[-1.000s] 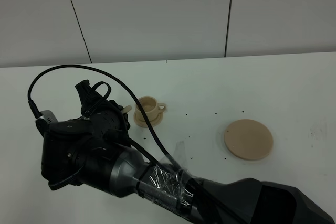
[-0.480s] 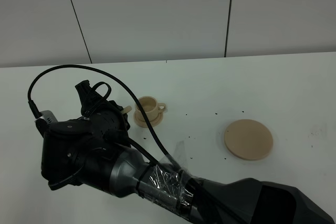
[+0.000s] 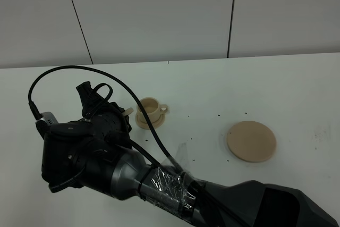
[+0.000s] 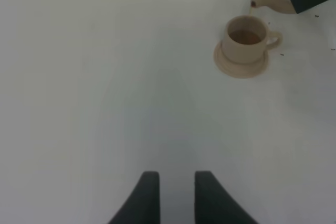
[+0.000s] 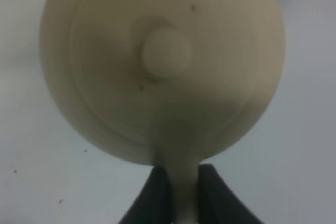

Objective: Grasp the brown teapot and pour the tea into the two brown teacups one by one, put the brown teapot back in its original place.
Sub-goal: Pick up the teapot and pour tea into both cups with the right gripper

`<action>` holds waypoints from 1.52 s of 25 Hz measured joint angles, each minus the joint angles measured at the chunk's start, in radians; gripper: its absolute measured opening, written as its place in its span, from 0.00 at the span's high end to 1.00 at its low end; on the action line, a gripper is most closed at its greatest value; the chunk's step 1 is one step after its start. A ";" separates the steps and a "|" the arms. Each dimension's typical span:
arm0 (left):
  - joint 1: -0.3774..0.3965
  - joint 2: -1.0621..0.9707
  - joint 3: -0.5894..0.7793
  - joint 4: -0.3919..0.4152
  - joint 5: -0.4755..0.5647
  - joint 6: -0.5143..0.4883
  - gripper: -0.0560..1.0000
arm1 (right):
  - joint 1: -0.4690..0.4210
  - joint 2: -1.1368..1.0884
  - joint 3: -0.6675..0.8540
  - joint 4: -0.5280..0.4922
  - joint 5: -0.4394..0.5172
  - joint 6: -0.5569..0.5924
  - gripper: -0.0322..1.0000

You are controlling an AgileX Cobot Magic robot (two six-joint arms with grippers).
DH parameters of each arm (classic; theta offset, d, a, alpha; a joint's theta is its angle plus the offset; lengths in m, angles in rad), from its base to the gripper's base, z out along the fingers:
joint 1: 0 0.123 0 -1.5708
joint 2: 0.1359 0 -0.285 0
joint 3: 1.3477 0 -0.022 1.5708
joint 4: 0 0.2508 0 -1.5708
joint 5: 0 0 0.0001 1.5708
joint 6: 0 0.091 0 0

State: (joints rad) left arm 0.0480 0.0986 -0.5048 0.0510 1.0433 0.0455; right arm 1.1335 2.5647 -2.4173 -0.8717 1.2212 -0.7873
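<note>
Nothing shifted over last second: right gripper (image 5: 178, 195) pinching loop handle of squat tan ceramic teapot (image 5: 157, 61), spout tipped at small tan ceramic teacup (image 4: 245, 38); pour apparently ongoing; left gripper (image 4: 170, 198) spread, empty.

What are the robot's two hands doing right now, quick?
Left hand: open, holding nothing.
Right hand: closed, holding the brown teapot.
</note>
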 joint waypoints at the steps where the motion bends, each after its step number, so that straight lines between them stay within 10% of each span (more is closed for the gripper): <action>1: 0.000 0.000 0.000 0.000 0.000 0.000 0.72 | 0.000 0.000 0.000 0.000 0.001 0.000 0.88; 38: 0.000 0.000 0.000 0.000 0.000 -0.001 0.72 | 0.000 0.000 0.000 -0.001 0.001 0.000 0.88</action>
State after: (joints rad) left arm 0.0480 0.0986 -0.5048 0.0510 1.0433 0.0446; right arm 1.1335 2.5647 -2.4173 -0.8727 1.2220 -0.7870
